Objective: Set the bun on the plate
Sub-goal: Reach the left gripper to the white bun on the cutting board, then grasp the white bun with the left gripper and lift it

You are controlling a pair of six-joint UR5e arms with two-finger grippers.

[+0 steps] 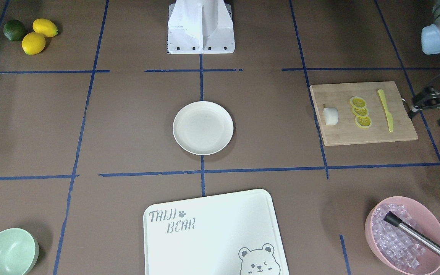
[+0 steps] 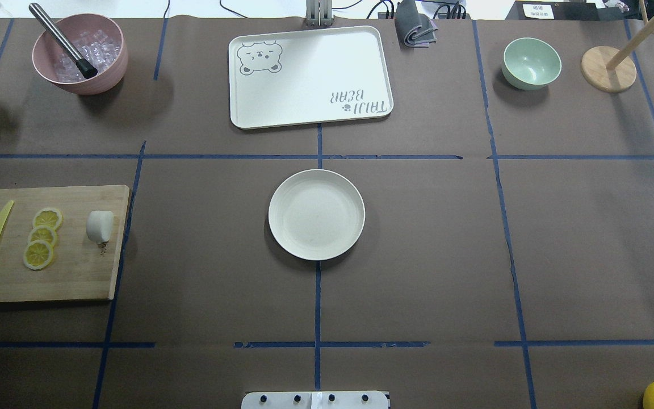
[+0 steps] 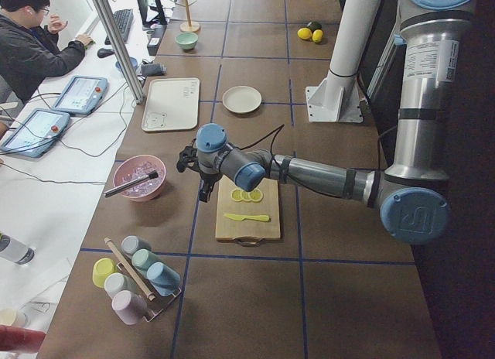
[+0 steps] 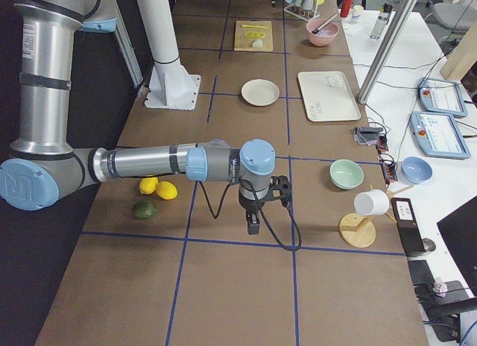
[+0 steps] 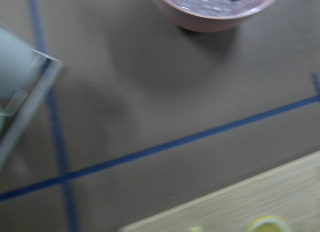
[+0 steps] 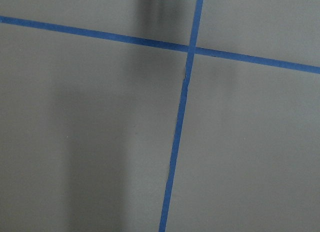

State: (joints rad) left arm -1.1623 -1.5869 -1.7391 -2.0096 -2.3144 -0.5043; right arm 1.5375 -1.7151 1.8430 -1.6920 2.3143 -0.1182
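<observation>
The bun (image 2: 100, 225), small and white, lies on a wooden cutting board (image 2: 77, 272) at the table's left side, next to three lemon slices (image 2: 42, 237); it also shows on the board in the front-facing view as the bun (image 1: 330, 115). The cream plate (image 2: 316, 215) sits bare at the table's middle, plate (image 1: 203, 128). My left gripper (image 1: 428, 114) hovers just outside the board's outer edge, beyond the yellow knife (image 1: 386, 110), and looks open with nothing in it. My right gripper (image 4: 253, 215) hangs over bare table far from both; it is open and empty.
A pink bowl (image 2: 80, 54) of ice with a metal rod stands beyond the cutting board. The bear-print board (image 2: 310, 76) lies past the plate, a mint-green bowl (image 2: 531, 62) and a wooden stand (image 2: 608, 68) far right. Lemons and a lime (image 1: 33, 34) sit near my right side.
</observation>
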